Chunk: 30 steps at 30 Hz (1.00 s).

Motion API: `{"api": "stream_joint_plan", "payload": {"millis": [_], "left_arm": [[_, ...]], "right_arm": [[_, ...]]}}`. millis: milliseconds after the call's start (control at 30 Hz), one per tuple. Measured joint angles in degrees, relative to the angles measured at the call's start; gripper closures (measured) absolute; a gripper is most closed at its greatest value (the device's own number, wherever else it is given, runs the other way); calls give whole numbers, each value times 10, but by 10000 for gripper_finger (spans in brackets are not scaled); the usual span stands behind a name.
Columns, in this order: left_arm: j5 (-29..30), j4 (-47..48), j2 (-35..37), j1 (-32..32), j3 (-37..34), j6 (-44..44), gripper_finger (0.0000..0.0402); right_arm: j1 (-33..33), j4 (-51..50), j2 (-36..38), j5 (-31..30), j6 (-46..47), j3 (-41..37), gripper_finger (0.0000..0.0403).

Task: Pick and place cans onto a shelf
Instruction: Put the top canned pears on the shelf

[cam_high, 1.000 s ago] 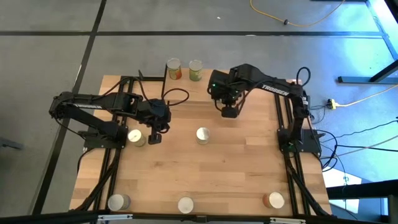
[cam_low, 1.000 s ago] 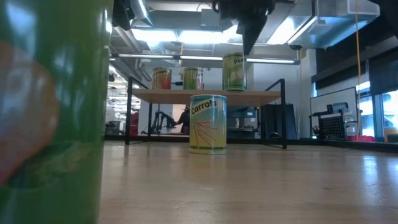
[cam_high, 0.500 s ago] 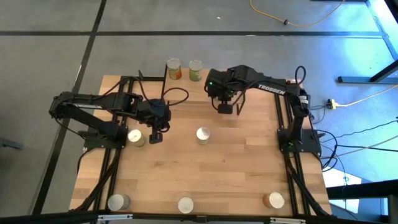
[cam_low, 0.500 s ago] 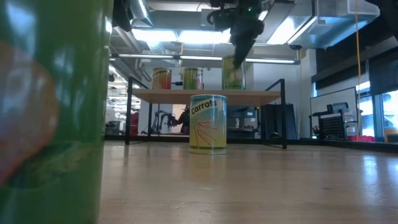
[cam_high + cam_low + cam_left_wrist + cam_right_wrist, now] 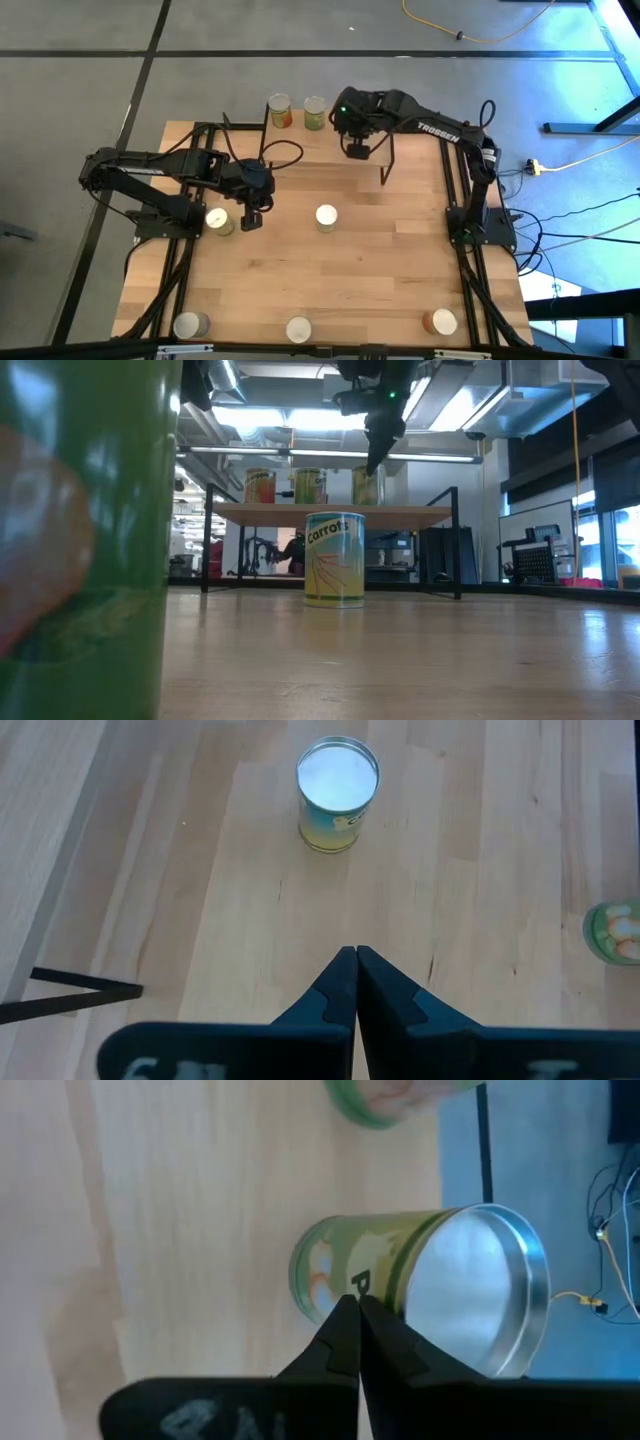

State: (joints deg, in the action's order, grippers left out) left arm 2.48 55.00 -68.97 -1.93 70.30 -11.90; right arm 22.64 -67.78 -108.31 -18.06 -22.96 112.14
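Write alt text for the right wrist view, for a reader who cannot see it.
The right gripper, its dark fingers shut together, points at a green-labelled can with a silvery lid, standing on the light wood shelf. Part of a second green can shows at the frame's edge.

Table (image 5: 380,250): pale wood planks w/ visible grain, smooth, slight sheen. Cans (image 5: 420,1295): shiny silvery metal tops, glossy printed labels; shelf (image 5: 330,513) = light wood board on thin black metal legs. Gripper fingers (image 5: 340,990) look matt black plastic.
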Motion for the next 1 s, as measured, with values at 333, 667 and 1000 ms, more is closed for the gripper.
{"api": "stream_joint_plan", "payload": {"millis": [333, 667, 1000], "left_arm": [[0, 0, 0, 0, 0, -2, 401], [0, 0, 0, 0, 0, -2, 401], [0, 0, 0, 0, 0, -2, 401]], "right_arm": [[5, -34, 0, 82, -1, 1, 402], [21, -64, 1, 87, -14, 5, 402], [47, -6, 1, 87, -40, 5, 402]]}}
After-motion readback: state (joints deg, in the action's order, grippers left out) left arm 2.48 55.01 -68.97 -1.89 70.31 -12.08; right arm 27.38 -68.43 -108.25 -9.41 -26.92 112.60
